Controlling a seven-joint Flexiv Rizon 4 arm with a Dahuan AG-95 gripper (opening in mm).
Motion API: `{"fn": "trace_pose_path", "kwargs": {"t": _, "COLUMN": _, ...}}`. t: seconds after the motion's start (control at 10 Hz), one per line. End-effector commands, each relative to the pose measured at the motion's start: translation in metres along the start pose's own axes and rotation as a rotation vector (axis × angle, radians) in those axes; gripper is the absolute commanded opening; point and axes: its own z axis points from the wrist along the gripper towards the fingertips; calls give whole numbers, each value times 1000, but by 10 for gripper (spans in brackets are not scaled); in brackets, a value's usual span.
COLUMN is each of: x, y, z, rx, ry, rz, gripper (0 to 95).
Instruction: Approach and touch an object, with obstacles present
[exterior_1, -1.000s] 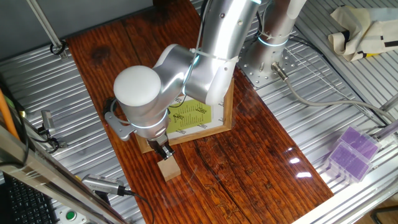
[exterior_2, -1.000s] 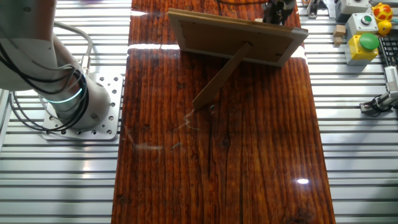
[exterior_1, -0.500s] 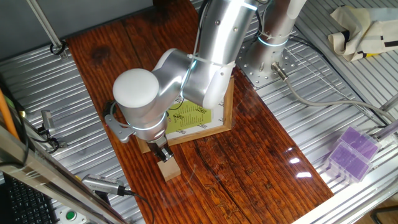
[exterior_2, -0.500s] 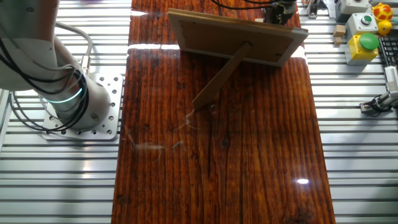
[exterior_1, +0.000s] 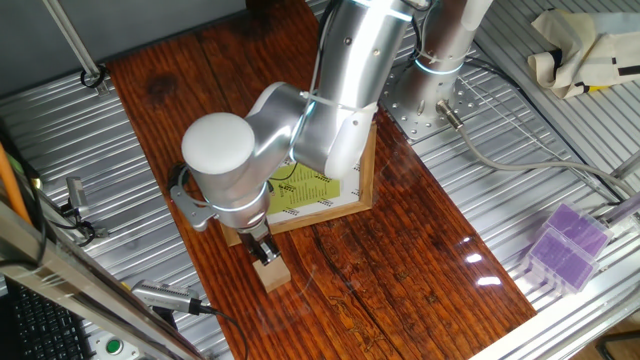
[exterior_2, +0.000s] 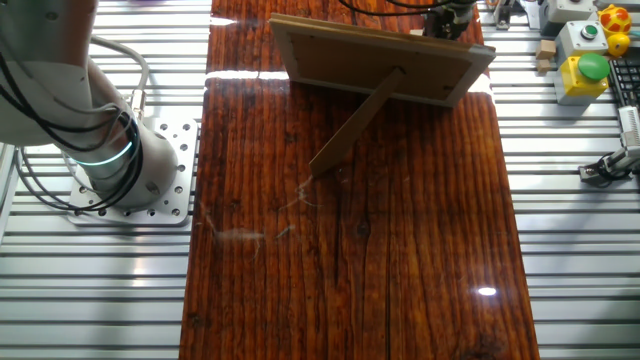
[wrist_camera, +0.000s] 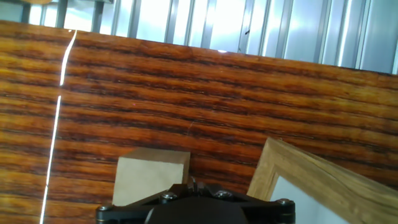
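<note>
The small tan wooden cube (exterior_1: 271, 273) lies on the dark wood board near its front-left edge. In the hand view the cube (wrist_camera: 149, 179) sits just left of my fingertips. My gripper (exterior_1: 262, 250) points down with its jaws together, tips at the cube's top edge beside the frame. The light wooden picture frame (exterior_1: 358, 196) with its yellow-green sheet stands propped right behind the gripper, partly hidden by my arm. Its corner shows in the hand view (wrist_camera: 292, 171). In the other fixed view I see the frame's back and stand (exterior_2: 380, 62), with the gripper (exterior_2: 445, 18) barely visible behind it and the cube hidden.
A purple ridged box (exterior_1: 565, 245) lies on the metal table at the right. My arm's base (exterior_2: 120, 165) is bolted beside the board. A yellow box with a green button (exterior_2: 588, 72) and cables lie off the board's corner.
My gripper has sunk slightly toward the cube, and the arm's elbow has shifted a little to the left. The cube and the frame have not moved.
</note>
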Motion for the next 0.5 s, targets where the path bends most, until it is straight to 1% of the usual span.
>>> {"fn": "trace_pose_path", "kwargs": {"t": 0.1, "x": 0, "y": 0, "z": 0, "rx": 0, "ry": 0, "rz": -4, "gripper": 0}}
{"fn": "trace_pose_path", "kwargs": {"t": 0.5, "x": 0, "y": 0, "z": -1, "rx": 5, "ry": -3, "rz": -13, "gripper": 0}}
